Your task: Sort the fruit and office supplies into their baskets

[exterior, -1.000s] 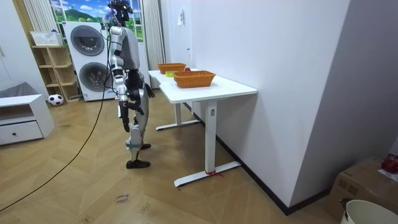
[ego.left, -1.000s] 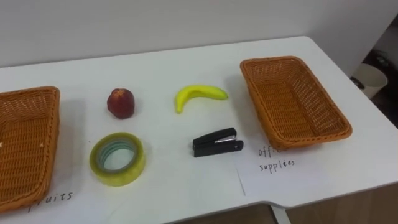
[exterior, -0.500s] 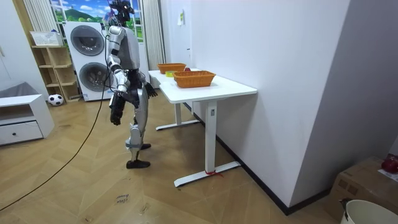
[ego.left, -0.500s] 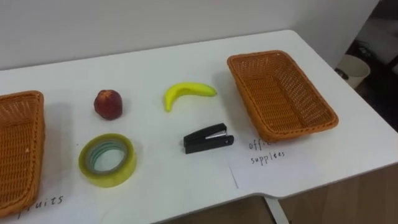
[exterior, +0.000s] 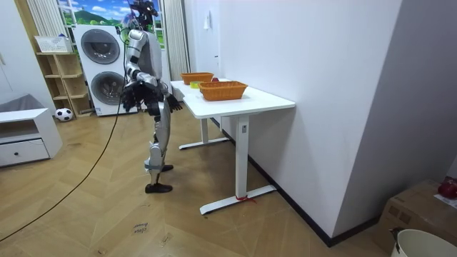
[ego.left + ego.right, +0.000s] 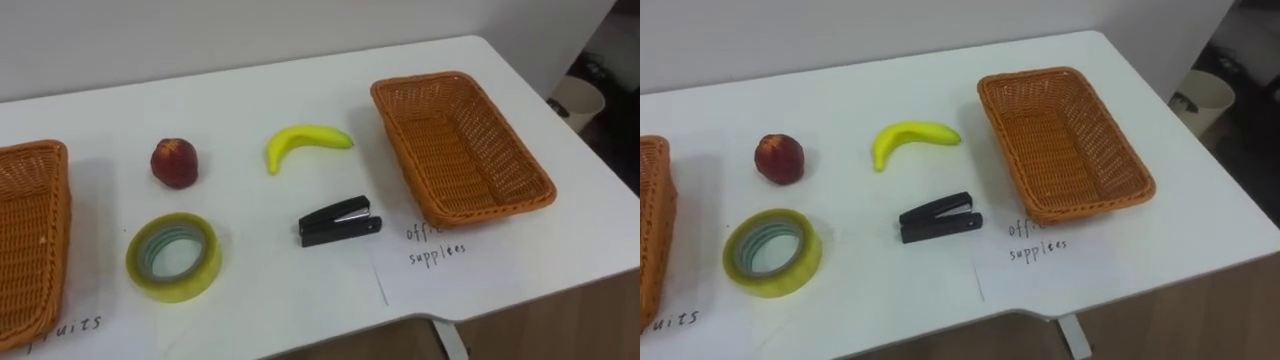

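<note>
On the white table: fruit and supplies, all outside the baskets.
Stapler: black, closed.
Banana: yellow, beyond the stapler.
Peach: red, beyond-left of it.
Tape roll: yellowish, lying flat, left of it.
Office basket: wicker, right of it.
Fruit basket: far left, cut off.
Right hand, left hand: too small to tell the fingers.

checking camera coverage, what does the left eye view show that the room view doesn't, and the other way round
Left eye view: peach, banana, black stapler and handwritten paper labels. Room view: the robot standing beside the white table, washing machines, shelf, football, drawer cabinet. Shared: that table, the fruit basket, the office-supplies basket, and a yellowish speck between them in the room view, probably the tape roll.
</note>
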Tool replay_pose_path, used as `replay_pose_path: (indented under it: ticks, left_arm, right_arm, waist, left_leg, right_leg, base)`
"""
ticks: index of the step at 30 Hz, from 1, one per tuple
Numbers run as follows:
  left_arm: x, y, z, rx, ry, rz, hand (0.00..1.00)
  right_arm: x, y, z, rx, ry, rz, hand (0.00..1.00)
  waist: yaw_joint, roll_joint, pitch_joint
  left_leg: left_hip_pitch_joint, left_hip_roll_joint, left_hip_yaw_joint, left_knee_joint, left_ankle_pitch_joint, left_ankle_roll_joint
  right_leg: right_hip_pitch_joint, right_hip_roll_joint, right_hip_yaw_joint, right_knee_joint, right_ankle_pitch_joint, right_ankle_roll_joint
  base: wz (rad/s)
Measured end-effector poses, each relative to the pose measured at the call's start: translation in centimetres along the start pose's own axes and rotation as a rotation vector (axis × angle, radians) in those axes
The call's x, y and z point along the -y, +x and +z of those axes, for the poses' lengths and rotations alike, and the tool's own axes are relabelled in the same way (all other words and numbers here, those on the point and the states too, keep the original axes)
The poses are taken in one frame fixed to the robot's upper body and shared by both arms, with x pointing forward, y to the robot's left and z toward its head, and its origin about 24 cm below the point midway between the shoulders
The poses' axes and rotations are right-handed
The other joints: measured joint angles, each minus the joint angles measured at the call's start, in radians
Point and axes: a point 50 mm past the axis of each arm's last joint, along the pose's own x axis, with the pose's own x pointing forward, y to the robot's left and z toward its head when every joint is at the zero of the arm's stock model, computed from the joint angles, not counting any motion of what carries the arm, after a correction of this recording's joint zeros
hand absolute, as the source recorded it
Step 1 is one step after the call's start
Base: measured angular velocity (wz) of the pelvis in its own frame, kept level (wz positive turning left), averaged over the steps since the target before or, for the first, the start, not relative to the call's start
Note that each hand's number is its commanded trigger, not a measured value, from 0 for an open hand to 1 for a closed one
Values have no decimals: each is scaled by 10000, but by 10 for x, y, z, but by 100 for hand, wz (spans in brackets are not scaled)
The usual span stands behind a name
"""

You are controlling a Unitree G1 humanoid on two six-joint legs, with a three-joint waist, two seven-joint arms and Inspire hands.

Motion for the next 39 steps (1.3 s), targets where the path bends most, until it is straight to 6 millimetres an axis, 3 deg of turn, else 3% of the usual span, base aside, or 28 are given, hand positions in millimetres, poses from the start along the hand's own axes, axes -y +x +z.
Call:
replay_pose_path:
  ticks: [5, 14, 18, 21, 23, 28, 33, 39]
  left_arm:
    - [0, 1, 4, 324, 23, -26, 0]
    - [-1, 1, 2, 314, 469, -29, 0]
    - [1, 2, -3, 43, 685, -140, 0]
    - [0, 2, -8, -222, 785, -259, 0]
    - [1, 2, -10, -331, 826, -399, 0]
    - [2, 2, -11, -462, 907, -648, 0]
    - [1, 4, -8, -450, 935, -614, 0]
    - [0, 3, -13, -613, 1204, -620, 0]
  right_arm:
    - [-11, -6, 22, 1712, 148, 174, 0]
    - [-32, -34, 90, 5285, 1560, 1778, 0]
    - [-41, -50, 120, 6759, 2244, 2576, 0]
    - [-48, -58, 139, 7383, 2942, 2937, 0]
    - [-53, -64, 150, 7771, 3331, 3231, 0]
    - [-58, -76, 165, 8183, 3937, 3977, 0]
    - [-71, -96, 176, 8548, 4380, 5355, 0]
    - [-72, -124, 185, 9045, 4499, 6898, 0]
  waist:
    - [254, -14, 8]
    - [729, -16, 10]
    - [879, -87, 28]
    - [957, -252, 125]
    - [966, -332, 102]
    - [1016, -457, 64]
    - [1063, -377, 54]
    - [1316, -287, 16]
  left_leg:
    - [-163, 4, 5, 11, 0, 0]
    - [-138, 4, -3, 13, 2, 0]
    - [-47, 4, -4, 7, 4, -1]
    - [35, 13, -20, 7, 5, -2]
    - [13, 22, -52, 9, 4, -2]
    - [-15, 25, -256, 21, 3, -4]
    - [41, 27, -306, 18, 3, -6]
    - [58, 21, -437, 19, 10, -11]
  right_leg:
    - [-173, -1, -16, 12, 1, -1]
    - [-155, -21, -263, 14, 1, 0]
    - [-110, -17, -286, 10, 1, 0]
    - [-5, -17, -354, -2, 0, 0]
    - [31, -24, -513, -3, 0, 0]
    - [129, -24, -824, -5, 1, -1]
    - [198, -22, -915, -10, 1, -1]
    - [248, -34, -1164, -12, 1, 0]
  base:
    - [0]
    - [1]
    - [0]
    - [2]
    - [7]
    - [11]
    - [2]
    - [7]
